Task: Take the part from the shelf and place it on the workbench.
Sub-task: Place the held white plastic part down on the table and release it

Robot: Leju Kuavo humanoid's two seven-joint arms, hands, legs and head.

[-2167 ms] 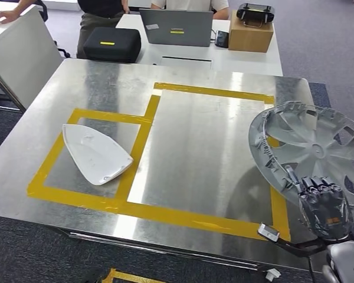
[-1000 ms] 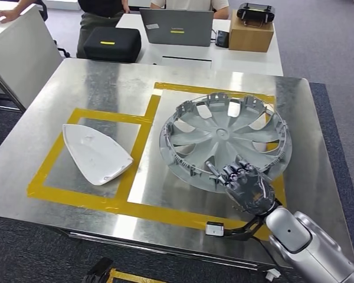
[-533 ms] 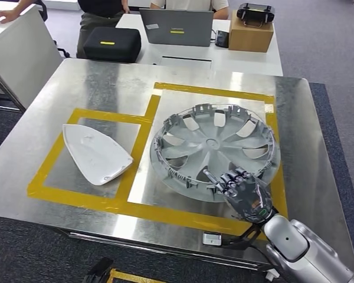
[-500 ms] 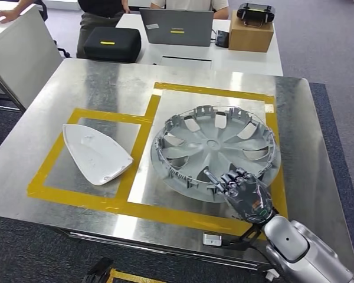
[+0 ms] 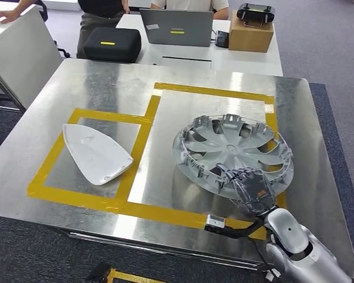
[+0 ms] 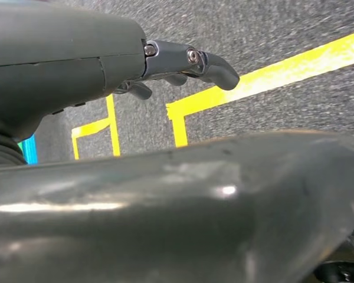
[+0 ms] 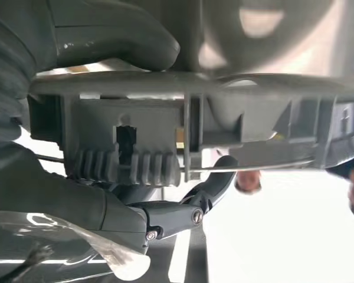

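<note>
Dark grey fingers of the right hand (image 5: 251, 190) curl over the near rim of the round silver-grey plastic wheel cover (image 5: 233, 151), gripping it; in the right wrist view the thick thumb (image 7: 117, 35) lies on one side of the rim and a darker finger (image 7: 189, 206) hooks round the other, with the cover's ribbed clips (image 7: 126, 168) between them. The cover sits inner side up over the shiny metal workbench (image 5: 100, 82), inside the larger yellow-tape rectangle (image 5: 210, 91), its right edge overlapping the tape; whether its near rim rests on the metal cannot be told. The silver right forearm (image 5: 300, 247) enters from the lower right corner.

The left hand (image 6: 184, 59) hangs over grey carpet (image 6: 277, 35) marked with yellow tape lines (image 6: 264, 73); its fingers are partly extended and hold nothing.

To the left, a white teardrop-shaped plastic shell (image 5: 95, 153) lies in the smaller taped rectangle. Behind the workbench, a white table (image 5: 273, 59) carries a black zip case (image 5: 112, 43), a grey laptop (image 5: 177, 26) and a brown cardboard box (image 5: 251, 32). One person stands at the table's left side; another is behind the laptop.
</note>
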